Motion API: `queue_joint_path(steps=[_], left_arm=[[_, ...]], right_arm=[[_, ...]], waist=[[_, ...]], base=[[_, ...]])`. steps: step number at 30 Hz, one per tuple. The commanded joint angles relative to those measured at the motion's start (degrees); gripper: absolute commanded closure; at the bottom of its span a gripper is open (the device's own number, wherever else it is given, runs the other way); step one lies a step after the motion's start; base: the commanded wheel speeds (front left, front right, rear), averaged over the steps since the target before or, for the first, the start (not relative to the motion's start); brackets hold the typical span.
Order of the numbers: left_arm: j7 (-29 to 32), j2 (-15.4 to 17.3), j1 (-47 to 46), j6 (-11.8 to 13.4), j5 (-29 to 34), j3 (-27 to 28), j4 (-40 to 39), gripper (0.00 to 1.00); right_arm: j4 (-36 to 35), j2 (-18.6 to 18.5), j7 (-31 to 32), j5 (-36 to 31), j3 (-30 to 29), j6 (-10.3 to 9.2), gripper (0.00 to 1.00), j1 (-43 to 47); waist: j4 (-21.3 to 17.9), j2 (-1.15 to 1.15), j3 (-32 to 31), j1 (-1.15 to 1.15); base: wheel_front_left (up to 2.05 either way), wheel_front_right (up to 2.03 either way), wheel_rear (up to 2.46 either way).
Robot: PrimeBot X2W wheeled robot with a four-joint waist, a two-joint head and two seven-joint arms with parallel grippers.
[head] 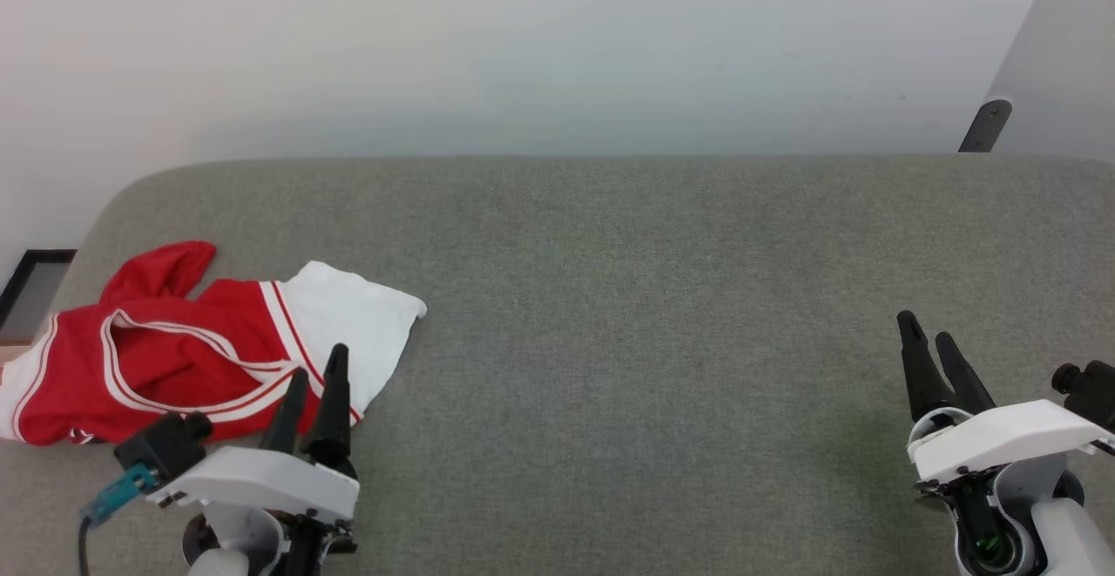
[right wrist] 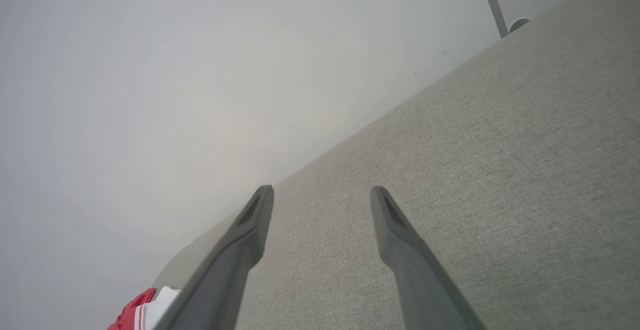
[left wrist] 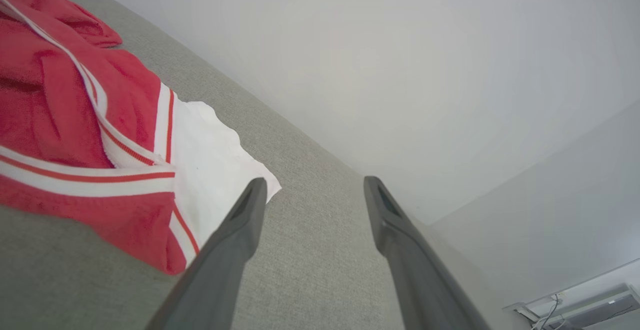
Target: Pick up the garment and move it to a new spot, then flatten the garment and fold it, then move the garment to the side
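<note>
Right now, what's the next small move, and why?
Probably ease the left tool forward and down onto the garment near its white sleeve. The garment lies crumpled at the left end of the grey surface, just ahead of that open tool; the right tool, also open, sits far off over bare surface.

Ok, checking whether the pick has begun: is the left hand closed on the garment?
No, the left hand is open near the garment, with nothing between its jaws.
</note>
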Motion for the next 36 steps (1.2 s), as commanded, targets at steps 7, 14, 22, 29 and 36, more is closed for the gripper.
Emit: queue_joint_path(steps=[7,14,22,29,36], left_arm=[[-1.72,0.82,-2.13,-0.02,7.36,-0.53,0.16,0.0],[-2.93,1.1,-2.47,0.22,12.61,-0.8,0.9,0.0],[-4.17,1.31,-2.96,0.11,18.1,-1.17,1.61,0.0],[-5.18,1.61,-3.58,0.09,22.43,-1.35,2.29,0.0],[-6.05,1.78,-4.24,0.01,25.74,-1.39,3.32,0.0]], right_arm=[[0.85,0.06,-1.8,-9.18,-0.08,0.03,0.0,-2.55],[1.79,0.21,-3.0,-15.0,-0.49,0.04,0.0,-3.37],[2.4,0.17,-4.26,-20.2,-0.67,0.04,0.0,-4.11],[2.96,0.04,-5.25,-24.22,-0.5,0.04,0.0,-4.52],[3.3,0.01,-6.15,-26.48,-0.49,0.04,0.0,-4.96]], waist=[[-0.02,0.0,-0.11,0.0],[-0.12,0.0,-0.16,0.0],[-0.12,0.0,-0.22,0.0],[-0.12,0.0,-0.22,0.0],[-0.16,0.0,-0.27,0.0]], base=[[0.0,0.0,0.0],[0.0,0.0,0.0],[0.0,0.0,0.0],[0.0,0.0,0.0],[0.0,0.0,0.0]])
